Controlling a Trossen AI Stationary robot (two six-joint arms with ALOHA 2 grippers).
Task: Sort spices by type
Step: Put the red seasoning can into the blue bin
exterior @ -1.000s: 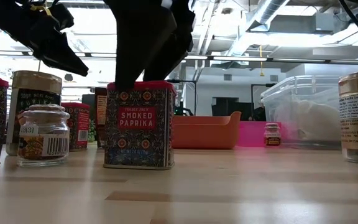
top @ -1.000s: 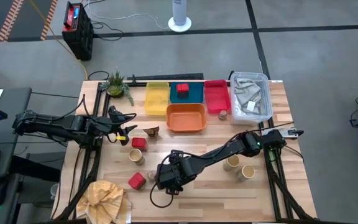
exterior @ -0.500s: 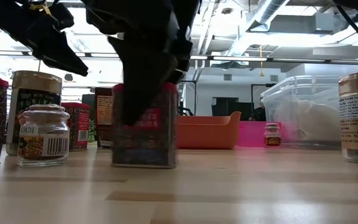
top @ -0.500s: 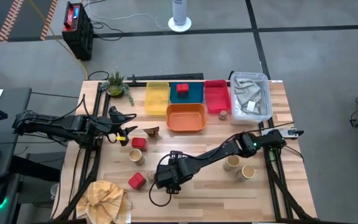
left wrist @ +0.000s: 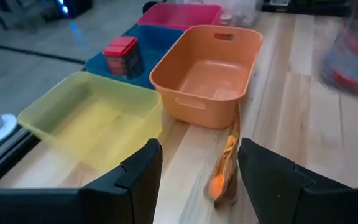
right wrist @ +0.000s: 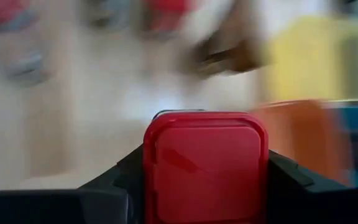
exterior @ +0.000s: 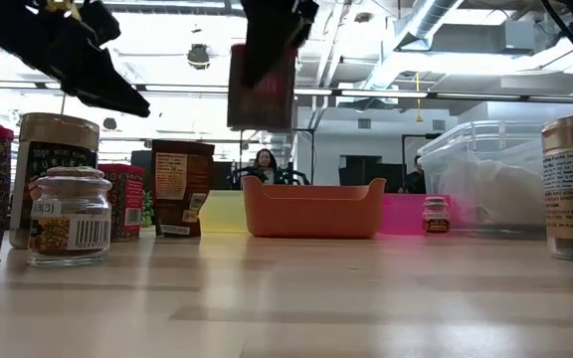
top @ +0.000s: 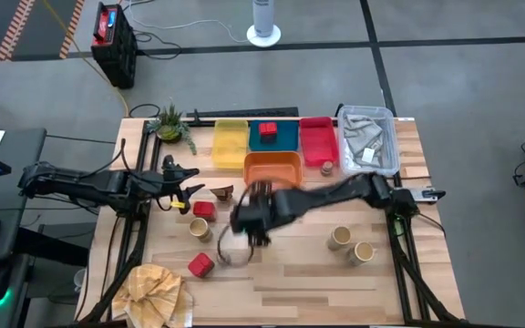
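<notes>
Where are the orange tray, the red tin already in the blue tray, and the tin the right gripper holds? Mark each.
orange tray point(left wrist: 179, 102), left wrist view, on its outer front wall.
red tin in blue tray point(left wrist: 122, 47), left wrist view, on its lid.
held red tin point(right wrist: 205, 165), right wrist view, on its lid.

Red tin point(right wrist: 205, 165); orange tray point(top: 272, 169); seemingly yellow tray point(top: 230, 143).

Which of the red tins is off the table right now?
The red tin clamped in the right gripper, lifted in the air; the others sit on the table or in the blue tray.
</notes>
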